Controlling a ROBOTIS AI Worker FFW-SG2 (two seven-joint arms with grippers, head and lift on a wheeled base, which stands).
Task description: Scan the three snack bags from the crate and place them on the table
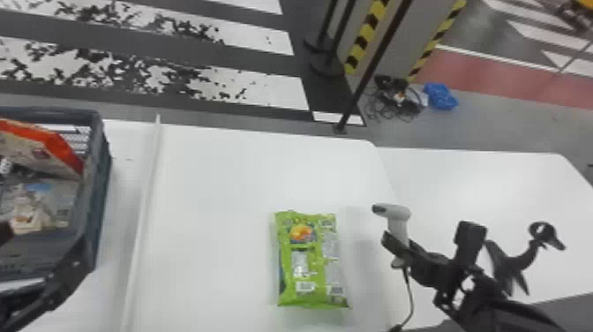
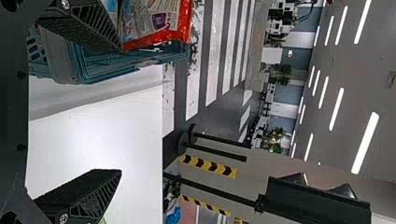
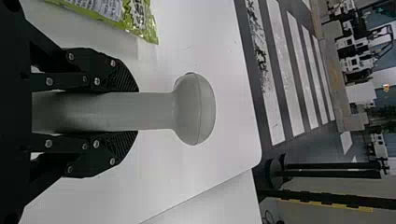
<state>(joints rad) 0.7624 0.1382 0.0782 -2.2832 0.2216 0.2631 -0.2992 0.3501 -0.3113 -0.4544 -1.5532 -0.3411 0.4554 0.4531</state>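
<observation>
Here, right claw [image 1: 397, 248] clamped on scanner [image 1: 399, 213], green bag [image 1: 311, 260] near; left claw [image 1: 47, 237] spread, seemingly by crate [image 1: 98, 176].

White bands [image 1: 260, 90] cross the grey floor [image 1: 489, 128], some mottled with dark blotches. Black posts [image 1: 376, 62] stand by a pillar [image 1: 406, 35] edged in yellow-and-black tape [image 1: 365, 37]. Near its foot lie tangled cables [image 1: 395, 106], just beside what seems a blue bag [image 1: 441, 96]; beyond runs a red strip [image 1: 520, 77]. In the left wrist view, lights [image 2: 365, 142] line the ceiling [image 2: 357, 70].
</observation>
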